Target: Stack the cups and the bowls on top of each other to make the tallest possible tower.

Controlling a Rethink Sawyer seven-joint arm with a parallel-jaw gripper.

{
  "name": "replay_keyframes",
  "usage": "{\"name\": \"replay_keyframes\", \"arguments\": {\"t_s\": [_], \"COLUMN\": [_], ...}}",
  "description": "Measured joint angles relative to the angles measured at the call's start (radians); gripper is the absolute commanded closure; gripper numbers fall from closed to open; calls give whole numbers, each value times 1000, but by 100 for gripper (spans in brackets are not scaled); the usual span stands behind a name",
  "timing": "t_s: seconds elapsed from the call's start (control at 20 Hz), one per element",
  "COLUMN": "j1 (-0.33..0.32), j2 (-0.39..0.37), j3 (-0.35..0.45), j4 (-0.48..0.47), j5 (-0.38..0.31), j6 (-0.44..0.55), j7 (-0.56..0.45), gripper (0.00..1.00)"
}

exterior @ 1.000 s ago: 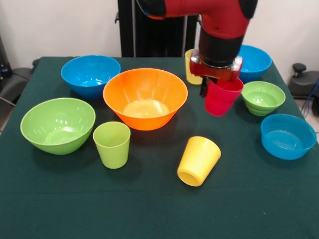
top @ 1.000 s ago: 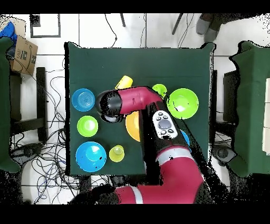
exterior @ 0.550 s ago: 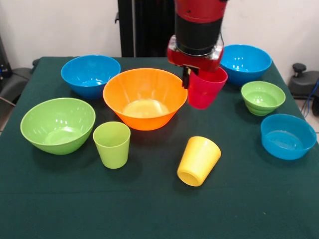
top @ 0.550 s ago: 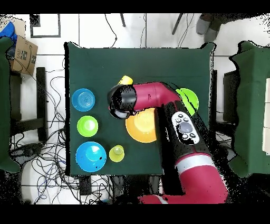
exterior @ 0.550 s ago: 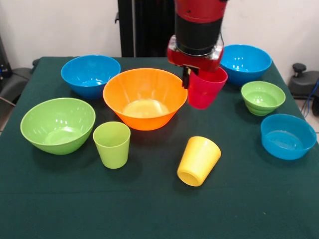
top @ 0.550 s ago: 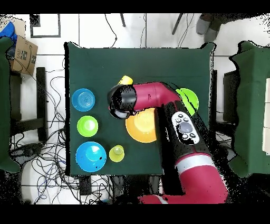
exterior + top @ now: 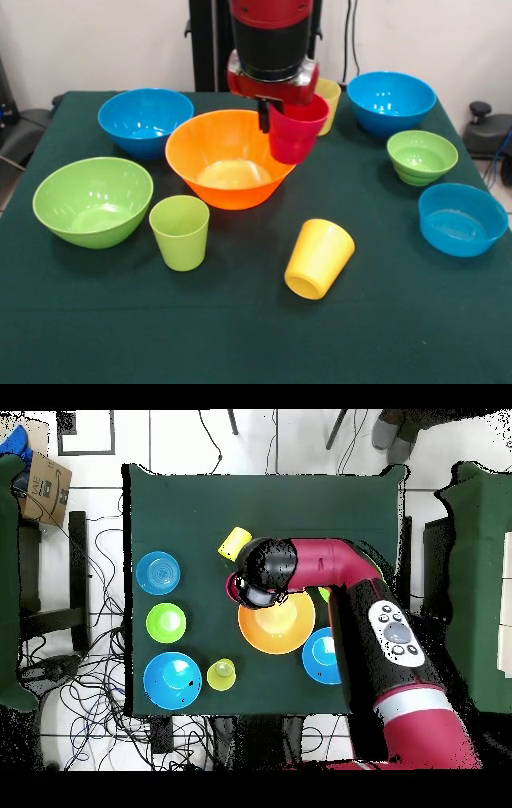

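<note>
My gripper [image 7: 274, 108] is shut on the red cup [image 7: 296, 132] and holds it tilted in the air over the right rim of the large orange bowl [image 7: 192, 152]. The orange bowl stands alone at the table's middle. The lime green cup [image 7: 180, 232] stands upright in front of it. The bright yellow cup [image 7: 318, 258] lies on its side. The paler yellow cup [image 7: 330, 96] is half hidden behind the gripper. In the overhead view the arm covers the red cup except for a sliver [image 7: 233, 589] beside the orange bowl [image 7: 275, 629].
The large lime green bowl [image 7: 92, 200] is at front left, with one blue bowl [image 7: 146, 120] behind it. At the right are the other blue bowl [image 7: 391, 102], the small green bowl [image 7: 422, 156] and the shallow blue bowl [image 7: 462, 218]. All stand apart.
</note>
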Motion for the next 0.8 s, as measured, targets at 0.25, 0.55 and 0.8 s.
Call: {"name": "replay_keyframes", "arguments": {"t_s": [0.25,0.55,0.8], "j1": [-34,-48,-55], "j2": [1,17,55], "j3": [8,10,16], "j4": [-13,-44,-67], "j5": [-18,-68,-101], "j6": [81,139,139], "j7": [-87,-162,-168], "gripper": [100,100,100]}}
